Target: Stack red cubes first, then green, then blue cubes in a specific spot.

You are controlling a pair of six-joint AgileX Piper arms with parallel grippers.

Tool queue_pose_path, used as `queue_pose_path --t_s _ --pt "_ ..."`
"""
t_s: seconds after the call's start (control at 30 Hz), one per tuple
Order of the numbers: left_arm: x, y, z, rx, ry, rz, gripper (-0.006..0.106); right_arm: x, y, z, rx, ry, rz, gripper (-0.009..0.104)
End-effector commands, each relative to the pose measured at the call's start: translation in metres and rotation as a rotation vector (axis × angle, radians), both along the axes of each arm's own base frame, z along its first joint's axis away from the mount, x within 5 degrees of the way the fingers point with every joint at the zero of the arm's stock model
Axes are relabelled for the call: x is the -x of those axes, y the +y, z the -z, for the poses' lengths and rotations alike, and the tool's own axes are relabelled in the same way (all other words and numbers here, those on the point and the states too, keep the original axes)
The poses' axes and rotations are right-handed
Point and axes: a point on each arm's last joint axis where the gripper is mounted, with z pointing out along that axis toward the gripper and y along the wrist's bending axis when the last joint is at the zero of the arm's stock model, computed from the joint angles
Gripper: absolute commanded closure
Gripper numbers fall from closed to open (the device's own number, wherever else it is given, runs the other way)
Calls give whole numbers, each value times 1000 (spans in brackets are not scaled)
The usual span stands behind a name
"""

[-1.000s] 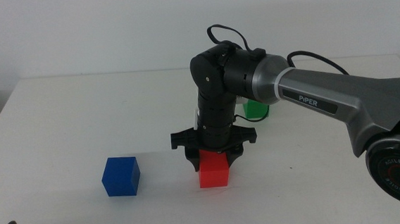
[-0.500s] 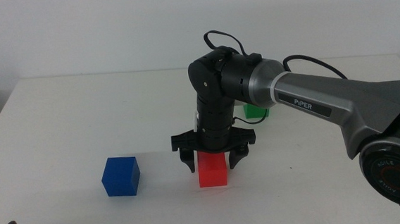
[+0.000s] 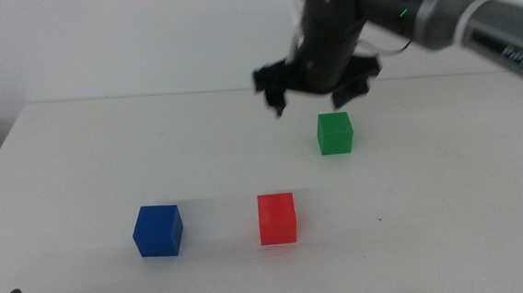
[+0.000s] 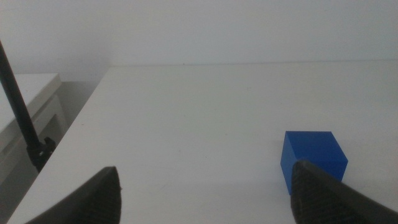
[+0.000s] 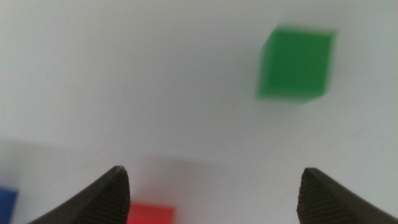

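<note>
**Right gripper hangs empty above the table; three cubes sit apart**

The right gripper [image 3: 317, 89] is up in the air over the far part of the white table [image 3: 450, 207], just above and to the left of the green cube [image 3: 335, 133] in the middle view. Its two dark jaws are spread wide and hold nothing. In its own wrist view the green cube [image 5: 296, 63] lies on the table beyond the spread jaws, slightly blurred.

The red cube [image 3: 277, 218] stands alone on the tabletop near the middle, well apart from the green cube and nearer the camera. A corner of it [image 5: 150, 214] shows at the edge of the right wrist view. The blue cube [image 3: 158, 230] sits to the left of the red one, with a clear gap between them. No cube rests on another.

The left gripper [image 4: 205, 186] waits low at the near left of the table, its jaws spread and empty. The blue cube [image 4: 313, 159] lies just beside one of its jaws in the left wrist view.
</note>
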Motion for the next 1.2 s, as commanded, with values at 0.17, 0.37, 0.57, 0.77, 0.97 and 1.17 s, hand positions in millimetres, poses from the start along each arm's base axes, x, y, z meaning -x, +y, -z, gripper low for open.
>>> queue_pose_path --t_s 0.17,0.37,0.57,0.77,0.97,1.17 --pt "1 -1 -10 21 -106 8 7 -30 -53 -39 -7 -169 52 7" --pt "1 -1 -10 21 -106 8 7 -57 -72 -22 -3 -214 55 7" --pt "1 -1 -10 21 -106 8 7 -75 -74 3 -15 -203 59 7" --pt "1 -1 -10 21 -106 8 7 -86 -72 24 -13 -204 34 7" --pt "1 -1 -10 21 -106 8 7 -93 -67 40 -28 -192 27 7" --pt "1 -1 -10 21 -106 8 7 -97 -65 54 -17 -174 19 7"
